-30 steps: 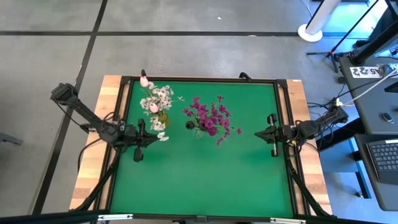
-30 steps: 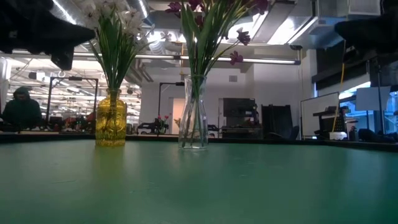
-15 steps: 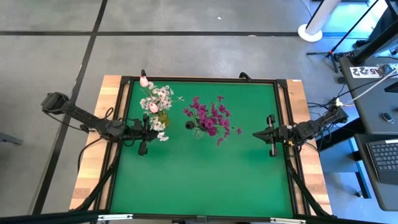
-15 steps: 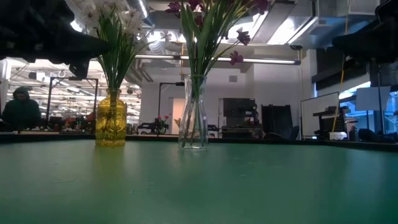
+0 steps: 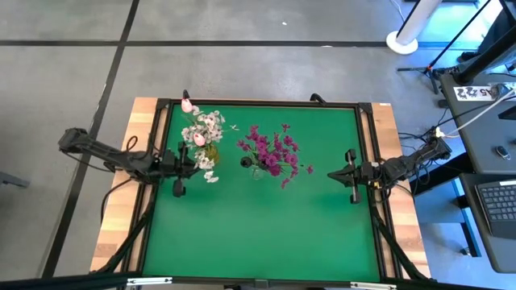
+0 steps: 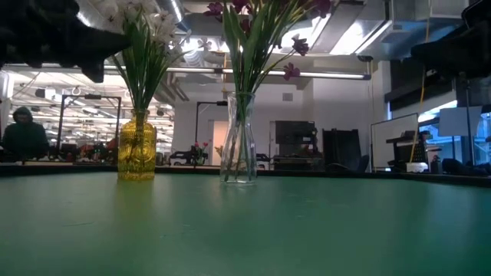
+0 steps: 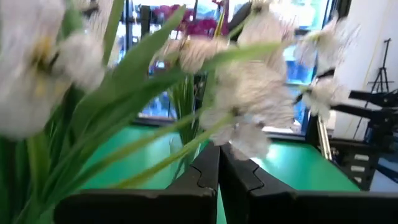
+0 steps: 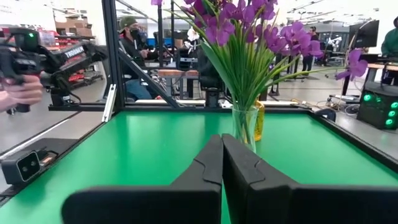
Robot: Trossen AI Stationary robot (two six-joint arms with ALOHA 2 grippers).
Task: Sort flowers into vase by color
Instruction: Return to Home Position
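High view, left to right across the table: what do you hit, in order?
left gripper, shut → yellow vase holding the white and pink flowers → clear vase holding the purple flowers → right gripper, shut

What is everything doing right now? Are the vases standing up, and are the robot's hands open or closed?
yellow vase: upright, full of flowers
clear vase: upright, full of flowers
white flowers: in the yellow vase
pink tulip: in the yellow vase
purple flowers: in the clear vase
left gripper: shut, empty, close to the white flowers
right gripper: shut, empty, at the table's right side
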